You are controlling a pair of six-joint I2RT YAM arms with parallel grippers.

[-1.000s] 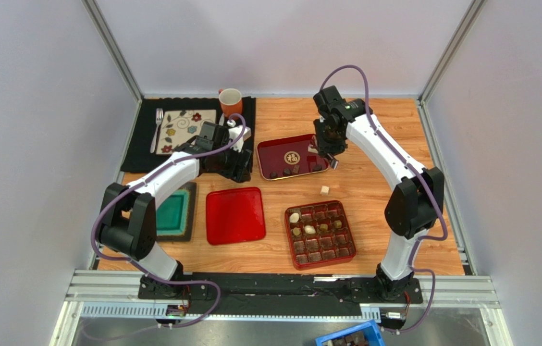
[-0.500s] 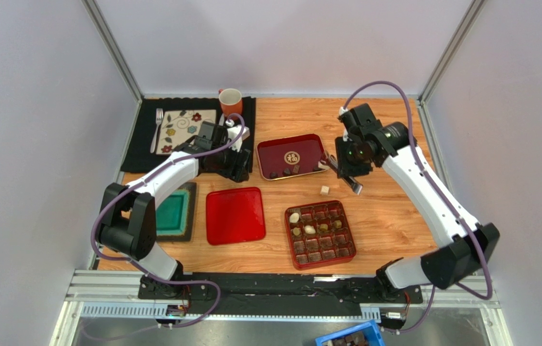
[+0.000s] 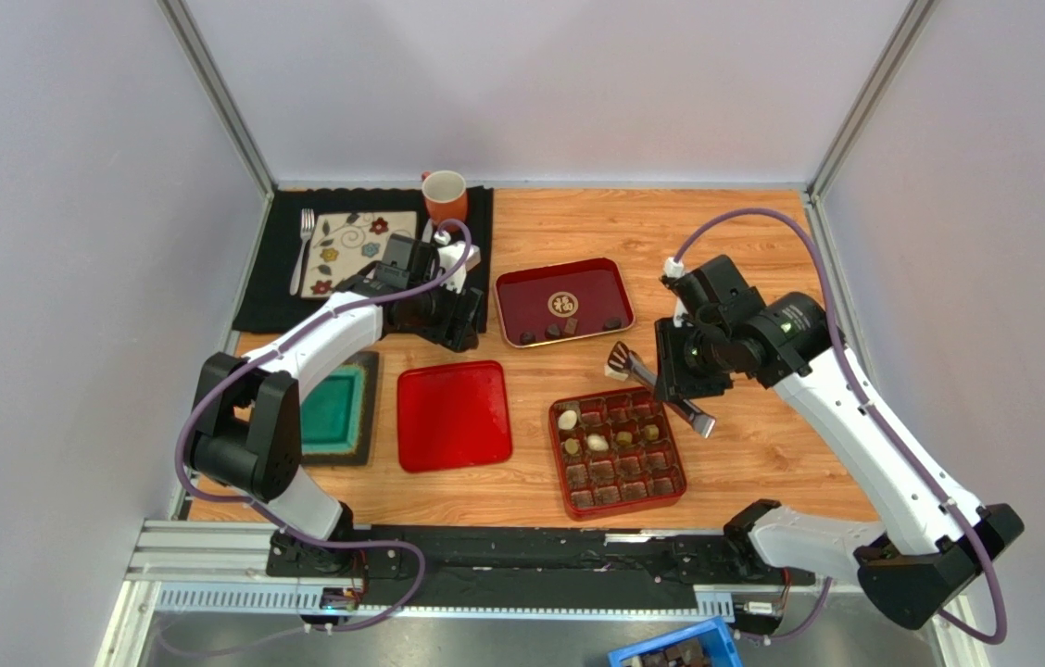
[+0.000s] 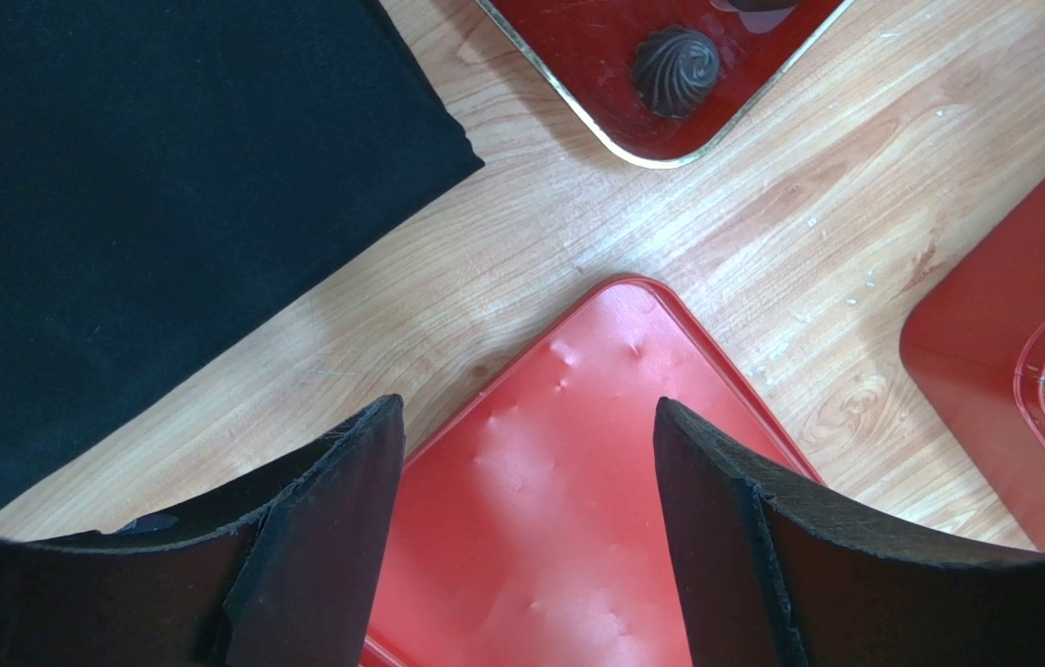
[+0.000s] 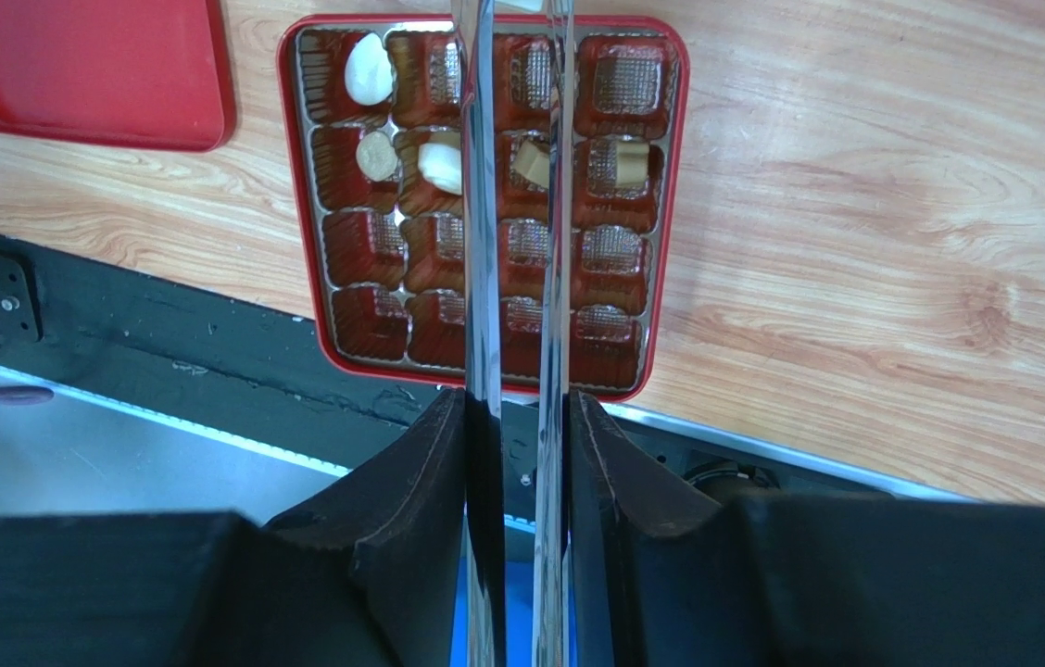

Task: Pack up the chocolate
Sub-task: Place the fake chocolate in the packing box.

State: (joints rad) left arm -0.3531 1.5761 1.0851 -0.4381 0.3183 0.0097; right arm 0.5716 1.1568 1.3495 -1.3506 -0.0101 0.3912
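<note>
My right gripper [image 3: 677,375] [image 5: 521,417] is shut on metal tongs [image 3: 642,378] [image 5: 517,209]. The tongs reach left, with their tips beside a small cream chocolate cube [image 3: 620,367] on the wood behind the gridded red box [image 3: 617,452]. I cannot tell whether the tips hold anything. The box holds white and tan pieces [image 5: 370,70] in its far rows. A few dark pieces [image 3: 552,331] lie in the dark red tray [image 3: 563,299]; one swirled piece shows in the left wrist view [image 4: 674,70]. My left gripper [image 3: 459,317] [image 4: 528,459] is open and empty above the flat red lid [image 4: 556,542].
A black mat [image 3: 278,278] with a patterned plate [image 3: 347,236], a fork [image 3: 304,243] and an orange mug [image 3: 445,195] lies at the back left. A green tray [image 3: 333,410] sits at the left. The flat red lid [image 3: 453,414] lies in the middle.
My right arm has swung from the right end of the dark red tray forward and right, raising the tongs and bringing them toward the gridded box. The left arm has not moved.
</note>
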